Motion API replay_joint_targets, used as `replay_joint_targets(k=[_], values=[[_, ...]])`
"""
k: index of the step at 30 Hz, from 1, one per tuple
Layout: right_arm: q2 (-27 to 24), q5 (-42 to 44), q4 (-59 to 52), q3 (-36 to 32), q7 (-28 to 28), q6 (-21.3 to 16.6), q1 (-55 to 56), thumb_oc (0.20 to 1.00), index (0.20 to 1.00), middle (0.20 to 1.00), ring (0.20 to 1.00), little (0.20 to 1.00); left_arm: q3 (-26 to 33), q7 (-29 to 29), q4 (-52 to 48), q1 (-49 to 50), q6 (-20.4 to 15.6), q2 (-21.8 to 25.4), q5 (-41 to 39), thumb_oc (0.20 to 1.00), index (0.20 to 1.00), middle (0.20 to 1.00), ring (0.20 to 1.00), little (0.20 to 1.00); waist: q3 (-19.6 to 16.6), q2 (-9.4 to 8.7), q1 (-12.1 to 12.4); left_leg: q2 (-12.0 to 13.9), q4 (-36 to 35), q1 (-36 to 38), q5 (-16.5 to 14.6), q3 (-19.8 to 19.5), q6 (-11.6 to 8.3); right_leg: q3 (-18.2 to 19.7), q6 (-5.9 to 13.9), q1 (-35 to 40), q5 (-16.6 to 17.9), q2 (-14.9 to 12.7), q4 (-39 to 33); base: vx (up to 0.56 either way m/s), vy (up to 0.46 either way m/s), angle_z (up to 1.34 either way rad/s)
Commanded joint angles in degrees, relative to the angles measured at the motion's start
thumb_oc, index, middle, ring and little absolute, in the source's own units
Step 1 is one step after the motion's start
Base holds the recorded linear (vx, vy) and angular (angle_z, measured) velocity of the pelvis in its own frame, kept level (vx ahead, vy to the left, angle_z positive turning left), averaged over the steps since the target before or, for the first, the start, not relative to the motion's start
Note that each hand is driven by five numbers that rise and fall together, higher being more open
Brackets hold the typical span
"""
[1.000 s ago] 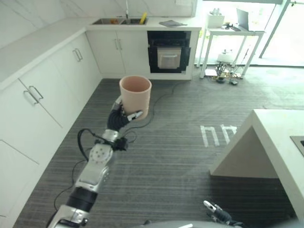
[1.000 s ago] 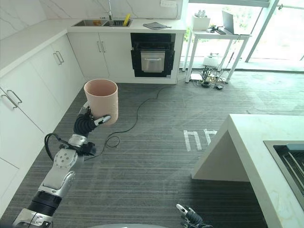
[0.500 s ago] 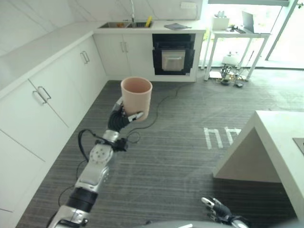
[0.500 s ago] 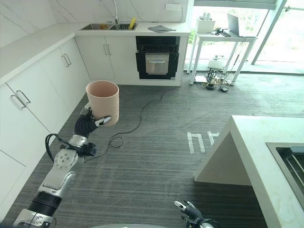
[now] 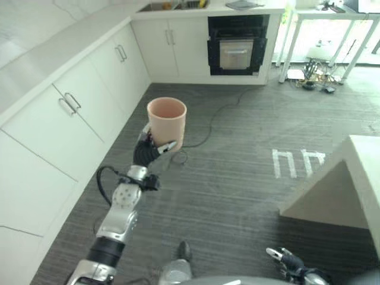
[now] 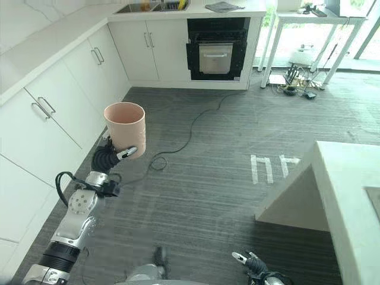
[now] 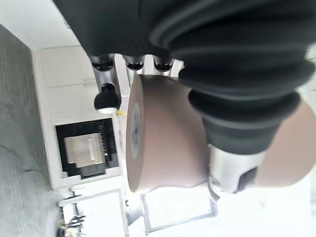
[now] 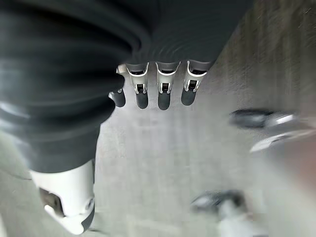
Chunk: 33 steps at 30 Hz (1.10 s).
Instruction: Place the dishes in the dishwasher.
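Left eye view — left hand (image 5: pixel 146 152) gripping pink cup (image 5: pixel 167 121), upright, mouth up, right hand (image 8: pixel 148 89) relaxed, empty

A home kitchen: white cabinets (image 6: pixel 65 95) run along the wall to a built-in black oven (image 6: pixel 216 54), with a sink (image 6: pixel 151 7) in the worktop left of the oven.

Pale pink cup (image 5: pixel 167 122), plain and cylindrical, empty, upright with open mouth up. Held aloft above the grey floor (image 5: pixel 237 178), gripped near the base by the left hand (image 5: pixel 147 152), thumb across the lower wall.
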Motion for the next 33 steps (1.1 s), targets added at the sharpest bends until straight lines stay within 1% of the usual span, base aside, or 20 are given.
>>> replay_joint_targets(k=[1,3,4,5,8,9,11,12,14,18,19,20,21,23,24,25,27,29,30,33], values=[[1.6,4.5,-4.4,-0.3,-3.8,-3.5,1.1,1.000,1.000,1.000,1.000,1.000,-1.0,-2.4,-2.6,-3.0,-3.0,2.9,1.4,0.200,0.200,0.200,0.200,0.200,-5.9,-0.11,-0.7,-1.5,0.9,-3.3,-1.8,-1.4,0.49,0.1,6.24,-7.3,11.7,-3.4,18.9,0.39,0.486,0.14],[2.4,5.3,-6.6,-0.3,-4.4,-4.0,2.0,1.000,1.000,1.000,1.000,1.000,-2.5,-2.0,-1.7,-4.8,-2.5,3.9,1.3,0.200,0.200,0.200,0.200,0.200,-5.6,0.57,-1.6,-3.0,0.6,-1.5,-3.6,-1.7,2.39,0.0,7.64,-12.2,17.2,-4.2,31.3,0.27,0.321,0.57],[2.7,4.9,-7.1,-0.2,-4.3,-4.3,2.1,1.000,1.000,1.000,1.000,1.000,-2.6,-1.8,-1.3,-5.2,-2.3,4.0,1.3,0.200,0.200,0.200,0.200,0.200,-5.6,0.77,-1.8,-3.3,0.5,-0.7,-4.1,-1.5,2.72,-0.1,7.82,-14.3,18.5,-4.8,34.0,0.29,0.171,0.76],[2.9,3.9,-7.7,0.1,-3.9,-4.9,2.0,1.000,1.000,1.000,1.000,1.000,-2.7,-1.6,-1.2,-5.2,-1.8,4.0,1.4,0.200,0.200,0.200,0.200,0.200,-5.2,1.10,-2.8,-3.8,0.5,1.2,-5.4,-1.1,2.93,-0.8,7.29,-18.8,18.1,-3.3,34.1,0.31,0.095,0.57],[2.4,4.7,-8.6,0.8,-3.7,-5.1,1.5,1.000,1.000,1.000,1.000,1.000,-3.2,-1.3,-1.6,-5.5,-1.3,4.1,2.1,0.200,0.200,0.200,0.200,0.200,-4.2,1.00,-4.6,-4.4,0.5,3.9,-6.7,-1.8,2.63,-1.5,6.02,-23.0,17.2,-0.4,28.1,0.28,-0.034,-0.27],[2.0,4.9,-9.5,0.7,-3.3,-4.9,1.7,1.000,1.000,1.000,1.000,1.000,-3.1,-1.0,-1.7,-5.8,-0.7,4.2,2.4,0.200,0.200,0.200,0.200,0.200,-3.4,0.39,-5.8,-4.7,0.5,5.8,-7.9,-2.1,2.07,-2.7,5.61,-24.6,18.1,-1.5,19.9,0.34,-0.118,0.09],[1.6,5.5,-10.1,0.5,-2.9,-4.5,1.7,1.000,1.000,1.000,1.000,1.000,-2.7,-0.7,-2.0,-6.0,0.1,4.4,2.4,0.200,0.200,0.200,0.200,0.200,-2.8,-0.18,-6.9,-5.0,0.5,7.9,-9.6,-2.2,1.61,-3.9,5.65,-26.3,20.0,-3.0,12.0,0.48,-0.217,0.29],[2.2,4.4,-11.2,-0.5,-3.1,-3.8,1.7,1.000,1.000,1.000,1.000,1.000,-2.7,-0.5,-3.3,-5.5,0.5,4.4,3.2,0.200,0.200,0.200,0.200,0.200,-1.8,-0.50,-8.5,-5.0,0.5,11.8,-13.3,-2.9,1.36,-4.0,7.10,-29.7,24.0,-5.9,1.3,0.64,-0.295,0.36],[3.1,4.3,-10.7,-1.1,-3.9,-4.0,1.5,1.000,1.000,1.000,1.000,1.000,-3.1,-1.2,-4.1,-3.8,-0.8,3.9,4.8,0.200,0.200,0.200,0.200,0.200,-2.3,-0.42,-8.3,-5.3,0.5,14.3,-16.1,-2.4,1.90,-5.5,7.37,-28.6,24.5,-6.8,-1.0,0.80,-0.360,0.26],[1.7,5.3,-8.4,-0.2,-3.5,-4.1,0.2,1.000,1.000,1.000,1.000,1.000,-5.2,1.3,-3.8,-3.2,-1.1,2.5,6.7,0.200,0.200,0.200,0.200,0.200,-5.0,0.13,-8.7,-4.9,4.8,16.8,-17.7,-1.2,1.41,-5.0,4.46,-25.3,20.3,-3.7,2.5,0.48,-0.262,0.24],[1.1,4.8,-8.6,0.3,-3.0,-3.7,-0.2,1.000,1.000,1.000,1.000,1.000,-5.0,1.9,-4.0,-3.2,-0.9,2.2,7.0,0.200,0.200,0.200,0.200,0.200,-5.6,0.55,-8.7,-3.8,8.8,16.2,-15.5,-1.1,0.18,-5.5,2.77,-24.6,18.6,-2.3,2.9,0.53,-0.410,0.05],[-0.4,3.2,-9.3,0.8,-1.8,-3.3,-0.6,1.000,1.000,1.000,1.000,1.000,-3.9,2.9,-4.9,-3.1,-0.4,2.0,6.6,0.200,0.200,0.200,0.200,0.200,-6.5,1.29,-8.2,-1.8,20.4,13.4,-9.5,-1.8,-2.76,-6.1,-0.51,-22.1,15.2,0.7,2.7,0.53,-0.432,-0.34],[-1.0,3.1,-9.3,0.8,-1.4,-3.4,-0.9,1.000,1.000,1.000,1.000,1.000,-3.3,3.1,-5.2,-2.8,-0.5,2.1,5.8,0.200,0.200,0.200,0.200,0.200,-6.6,1.20,-8.0,-1.3,26.7,11.2,-6.8,-2.5,-3.97,-5.8,-1.90,-21.0,13.6,1.7,2.7,0.46,-0.372,-0.51],[-1.7,3.3,-9.1,0.7,-1.0,-3.7,-1.1,1.000,1.000,1.000,1.000,1.000,-2.7,2.7,-5.7,-2.1,-0.6,2.2,5.0,0.200,0.200,0.200,0.200,0.200,-6.5,0.50,-7.5,-0.7,34.1,7.3,-3.8,-3.1,-4.89,-5.2,-3.37,-19.7,12.0,2.3,2.8,0.29,-0.244,-0.52],[-2.3,4.0,-9.2,0.7,-0.8,-3.9,-0.9,1.000,1.000,1.000,1.000,1.000,-2.4,2.1,-5.6,-1.6,-1.1,2.0,4.8,0.200,0.200,0.200,0.200,0.200,-5.6,-0.48,-6.8,1.9,42.7,0.7,-1.8,-3.4,-5.22,-4.2,-4.87,-17.2,10.8,3.0,2.7,0.41,-0.278,-0.28],[-2.5,4.7,-8.7,0.4,-0.3,-4.3,-0.9,1.000,1.000,1.000,1.000,1.000,-2.2,1.2,-5.4,-1.6,-1.4,1.9,4.8,0.200,0.200,0.200,0.200,0.200,-4.8,-1.12,-5.8,1.6,44.4,-5.6,-2.1,-4.5,-3.67,-2.4,-5.37,-15.3,10.3,3.4,2.5,0.47,-0.154,0.02],[-1.9,3.5,-6.7,0.7,0.9,-5.2,-2.2,1.000,1.000,1.000,1.000,1.000,-2.2,2.5,-4.7,-0.9,-2.3,1.8,5.6,0.200,0.200,0.200,0.200,0.200,-3.9,-0.49,-4.4,-0.8,35.5,-7.5,-3.4,-4.5,-2.23,1.6,-4.85,-12.9,9.2,5.0,1.9,0.42,0.040,-0.26],[-1.4,2.8,-6.6,0.9,0.6,-4.9,-2.7,1.000,1.000,1.000,1.000,1.000,-2.0,3.2,-4.7,-0.3,-2.8,2.1,5.4,0.200,0.200,0.200,0.200,0.200,-3.8,-0.05,-3.9,-0.6,27.6,-7.3,-3.0,-3.4,-2.17,3.3,-4.28,-12.0,8.5,5.8,2.0,0.33,0.117,-1.38],[-1.0,2.3,-6.5,1.5,0.1,-4.6,-2.9,1.000,1.000,1.000,1.000,1.000,-1.5,3.7,-4.9,0.8,-3.4,2.7,4.7,0.200,0.200,0.200,0.200,0.200,-3.6,0.96,-2.7,-1.0,16.4,-8.1,-1.6,-5.1,-2.48,6.0,-3.41,-10.8,7.7,6.9,1.8,0.38,0.164,-1.09],[-0.7,2.5,-4.9,2.1,-0.3,-4.9,-3.0,1.000,1.000,1.000,1.000,1.000,-0.6,2.7,-5.5,2.4,-4.0,3.2,3.9,0.200,0.200,0.200,0.200,0.200,-3.5,1.37,-0.6,0.1,4.1,-9.2,3.5,-7.3,-4.54,9.1,-2.66,-7.7,7.2,7.2,0.1,0.47,0.187,-0.89]])
